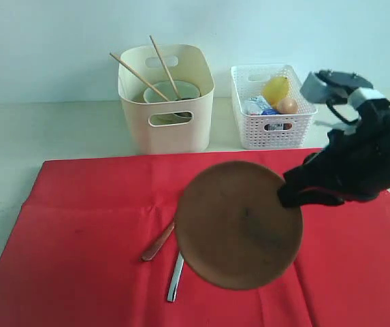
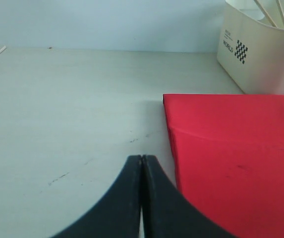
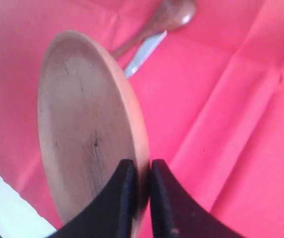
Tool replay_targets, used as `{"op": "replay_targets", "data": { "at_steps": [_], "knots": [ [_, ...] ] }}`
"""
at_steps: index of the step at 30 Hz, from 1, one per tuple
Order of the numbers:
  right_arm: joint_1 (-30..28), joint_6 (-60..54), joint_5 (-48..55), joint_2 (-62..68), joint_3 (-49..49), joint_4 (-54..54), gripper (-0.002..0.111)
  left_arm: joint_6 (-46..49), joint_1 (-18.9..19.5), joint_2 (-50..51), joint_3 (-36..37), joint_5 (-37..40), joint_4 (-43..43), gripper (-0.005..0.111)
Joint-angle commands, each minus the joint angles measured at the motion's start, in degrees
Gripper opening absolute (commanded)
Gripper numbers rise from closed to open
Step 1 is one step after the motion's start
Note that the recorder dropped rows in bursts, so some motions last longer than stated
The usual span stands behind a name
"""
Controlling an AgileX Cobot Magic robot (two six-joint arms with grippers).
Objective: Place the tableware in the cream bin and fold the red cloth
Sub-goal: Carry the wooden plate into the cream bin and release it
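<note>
Pale worktop [image 1: 58,129] runs back to a plain light wall, with the red cloth [image 1: 79,231] spread flat over its front half. Along the back edge stand the bin [image 1: 167,136] and, just beside it on the right, a white basket [image 1: 249,129] of food. The bin already holds the chopsticks [image 1: 140,77], which lean up and out past its rim, and the bowl [image 1: 181,89].

The right gripper [image 3: 142,166] has its jaws pinched almost together on the rim of the plate [image 1: 239,225], one finger on each face. The plate hangs from that grip by its right edge, tilted steeply and apparently clear of the cloth, over the cloth's middle. The spoon [image 1: 157,243] and knife [image 1: 175,278] lie on the cloth near its middle, just left of the plate and partly hidden by it.

From the plate, the bin lies behind and to the left, its long side parallel to the back edge. I judge that the coming move is a carry that way. The plate will probably have to go in edge first, since bowl and chopsticks take up much of the opening.

The left gripper [image 2: 142,163] is fully closed on nothing, above bare worktop near the cloth's back left corner. The bin is beyond that corner, and this gripper is well apart from the plate.
</note>
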Motion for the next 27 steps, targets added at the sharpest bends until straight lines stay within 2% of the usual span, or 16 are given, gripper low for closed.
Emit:
{"op": "replay_targets", "data": {
  "at_steps": [1, 10, 15, 21, 27],
  "knots": [
    [-0.2, 3.4, 1.4, -1.1, -6.3, -0.2, 0.0, 0.2, 0.0, -0.4, 0.2, -0.7, 0.0, 0.0],
    [-0.2, 7.2, -0.6, 3.1, -23.5, -1.1, 0.0, 0.2, 0.0, -0.4, 0.2, -0.7, 0.0, 0.0],
    [-0.2, 10.3, -0.6, 11.4, -34.9, -3.8, 0.0, 0.2, 0.0, -0.4, 0.2, -0.7, 0.0, 0.0],
    [-0.2, 17.4, -4.2, 22.9, -48.3, -14.1, 0.0, 0.2, 0.0, -0.4, 0.2, -0.7, 0.0, 0.0],
    [-0.2, 18.1, -10.6, 34.1, -59.2, -15.4, 0.0, 0.2, 0.0, -0.4, 0.2, -0.7, 0.0, 0.0]
  ]
}}
